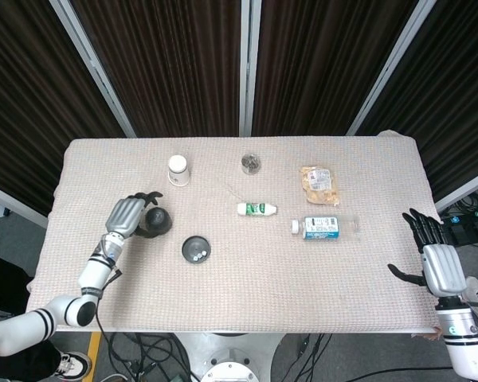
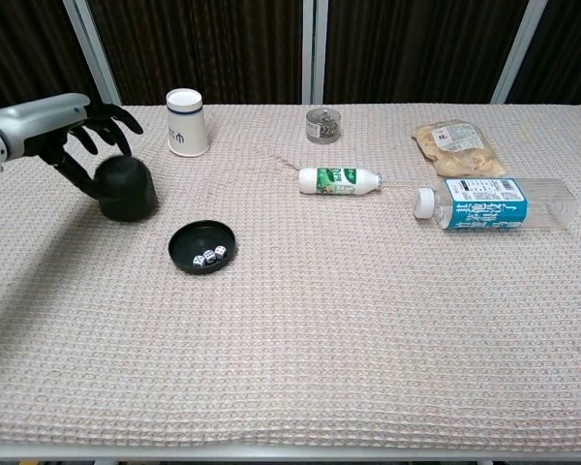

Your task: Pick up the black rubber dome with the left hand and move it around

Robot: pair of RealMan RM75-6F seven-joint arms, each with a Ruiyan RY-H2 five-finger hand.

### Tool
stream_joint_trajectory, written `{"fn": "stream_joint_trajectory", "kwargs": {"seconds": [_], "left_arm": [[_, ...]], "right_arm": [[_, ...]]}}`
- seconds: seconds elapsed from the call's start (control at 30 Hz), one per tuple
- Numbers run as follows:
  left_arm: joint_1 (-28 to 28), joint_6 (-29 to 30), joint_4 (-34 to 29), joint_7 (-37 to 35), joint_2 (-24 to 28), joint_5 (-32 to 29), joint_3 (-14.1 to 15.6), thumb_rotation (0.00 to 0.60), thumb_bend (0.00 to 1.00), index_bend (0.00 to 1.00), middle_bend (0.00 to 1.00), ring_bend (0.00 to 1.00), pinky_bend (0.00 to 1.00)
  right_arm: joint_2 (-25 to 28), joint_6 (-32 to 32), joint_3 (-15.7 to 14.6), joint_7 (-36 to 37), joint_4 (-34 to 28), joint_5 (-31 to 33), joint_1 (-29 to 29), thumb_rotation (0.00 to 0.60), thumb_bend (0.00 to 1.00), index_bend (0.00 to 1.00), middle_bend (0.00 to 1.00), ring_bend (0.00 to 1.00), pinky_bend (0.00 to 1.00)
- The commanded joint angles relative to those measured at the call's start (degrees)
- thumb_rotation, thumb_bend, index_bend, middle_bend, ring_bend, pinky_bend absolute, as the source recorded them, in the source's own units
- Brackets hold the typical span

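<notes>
My left hand is letting go of the black rubber dome at the table's left side, fingers opening over its top. Whether the dome touches the cloth I cannot tell. To its right a black round base with small white dice in it lies uncovered. My right hand hangs beyond the table's right edge with fingers spread and nothing in it; the chest view does not show it.
A white paper cup stands behind the dome. A small metal tin, a small white bottle, a clear water bottle and a snack bag lie at centre and right on the beige cloth.
</notes>
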Motion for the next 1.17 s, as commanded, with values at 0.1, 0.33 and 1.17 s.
{"fn": "stream_joint_trajectory", "kwargs": {"seconds": [0.1, 0.33, 1.17], "left_arm": [[0.5, 1.8, -0.1, -2.6, 1.1, 3.9, 0.8, 0.600, 0.00, 0.12, 0.09, 0.06, 0.15], [3.7, 7.9, -9.7, 0.5, 9.3, 7.4, 2.0, 0.600, 0.00, 0.12, 0.09, 0.05, 0.15], [29.2, 38.7, -19.3, 14.7, 17.8, 11.2, 12.4, 0.600, 0.00, 0.12, 0.13, 0.05, 0.14]], "right_arm": [[0.0, 0.0, 0.0, 0.0, 0.0, 0.0, 0.1, 0.600, 0.05, 0.00, 0.00, 0.00, 0.00], [-0.2, 0.1, -0.1, 1.2, 1.0, -0.1, -0.1, 0.600, 0.05, 0.00, 0.00, 0.00, 0.00], [-1.4, 2.2, -0.4, 1.2, 2.1, -1.2, -0.8, 0.600, 0.03, 0.00, 0.00, 0.00, 0.00]]}}
